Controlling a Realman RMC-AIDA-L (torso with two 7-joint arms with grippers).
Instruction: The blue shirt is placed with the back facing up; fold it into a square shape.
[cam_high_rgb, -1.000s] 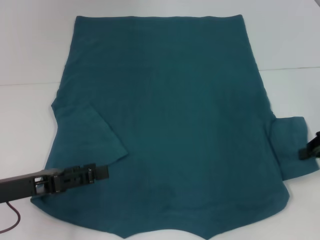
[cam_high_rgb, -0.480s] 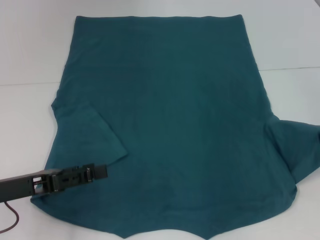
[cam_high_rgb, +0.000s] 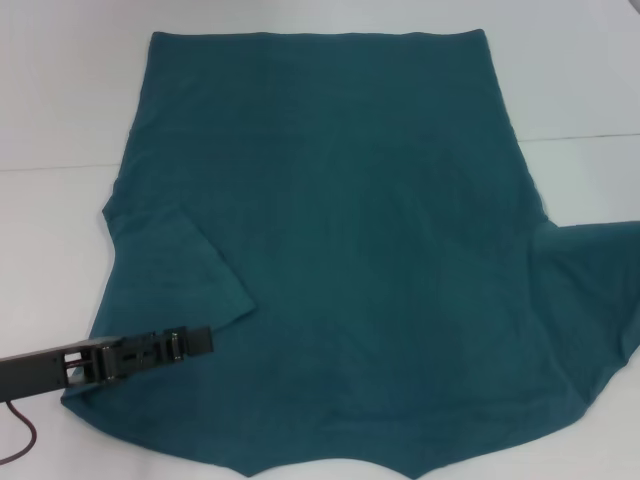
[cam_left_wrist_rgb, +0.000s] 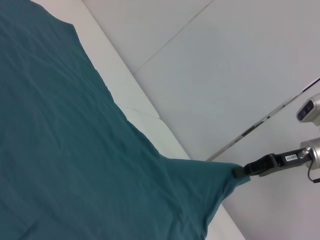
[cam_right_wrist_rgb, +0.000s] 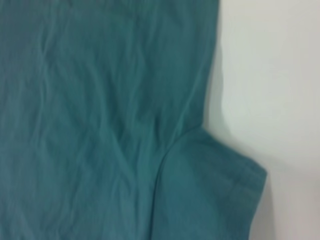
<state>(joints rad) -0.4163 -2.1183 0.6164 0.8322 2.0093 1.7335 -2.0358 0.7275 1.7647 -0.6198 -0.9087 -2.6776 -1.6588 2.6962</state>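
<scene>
The blue shirt (cam_high_rgb: 330, 230) lies flat on the white table, plain side up, hem at the far end. Its left sleeve (cam_high_rgb: 175, 270) is folded in over the body. My left gripper (cam_high_rgb: 198, 342) hovers low over the shirt's near left part, just below that sleeve. My right gripper is outside the head view. It shows in the left wrist view (cam_left_wrist_rgb: 241, 171), shut on the tip of the right sleeve (cam_left_wrist_rgb: 210, 185) and holding it stretched outward. In the head view the right sleeve (cam_high_rgb: 595, 290) reaches the picture's right edge. The shirt also fills most of the right wrist view (cam_right_wrist_rgb: 100, 110).
The white table (cam_high_rgb: 60, 120) surrounds the shirt, with a seam line (cam_high_rgb: 590, 137) running across it. A red cable (cam_high_rgb: 25, 440) hangs under my left arm (cam_high_rgb: 40, 368) at the near left.
The right gripper pulled the right sleeve outward and left the head view at the right edge; the sleeve now lies spread wide. The left gripper stayed put.
</scene>
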